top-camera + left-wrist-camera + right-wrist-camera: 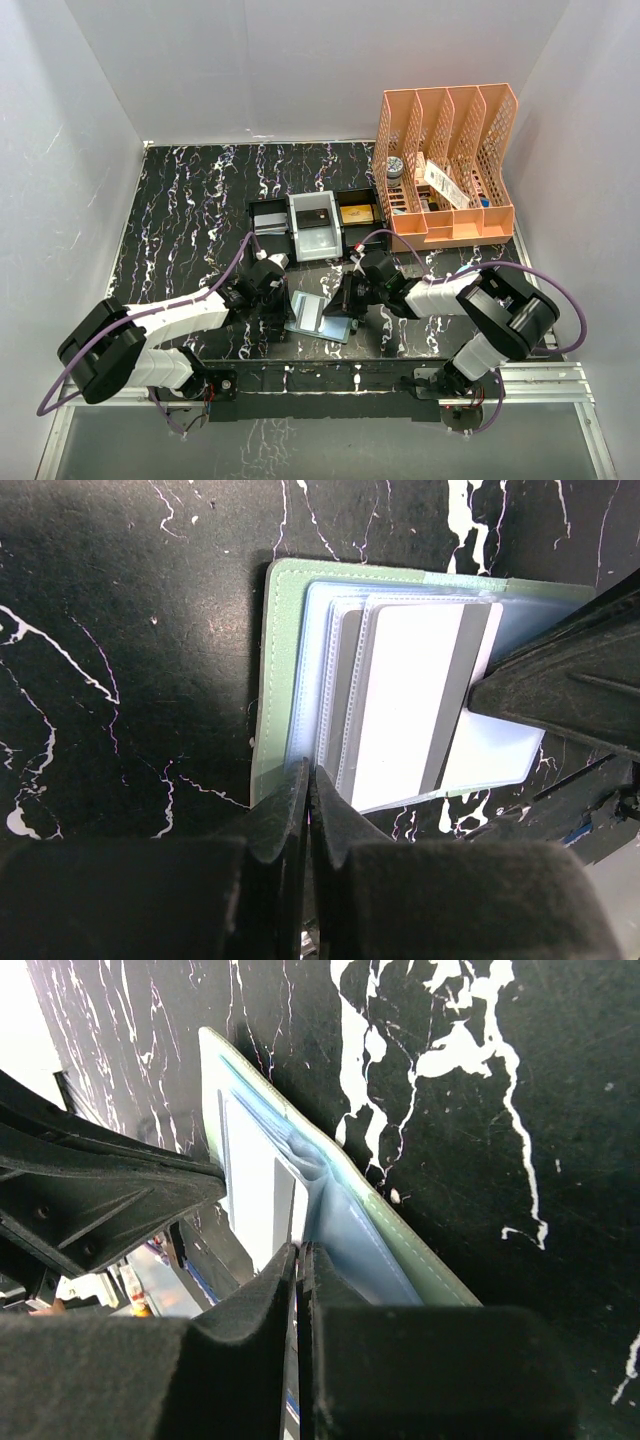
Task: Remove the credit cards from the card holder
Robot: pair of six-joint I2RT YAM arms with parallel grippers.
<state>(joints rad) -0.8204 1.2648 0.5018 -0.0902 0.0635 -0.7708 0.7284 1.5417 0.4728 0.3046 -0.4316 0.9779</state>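
Bench, black surface veined in white. Lying directly on it: at near centre, an open sage-green card holder, pale blue inside, spread flat; just behind it, a row of three touching trays, a black tray, a white tray and a second black tray; at far right, an orange slotted file rack, beside the trays.

Both arms reach inward, low; left tool pinched closed, right tool likewise.
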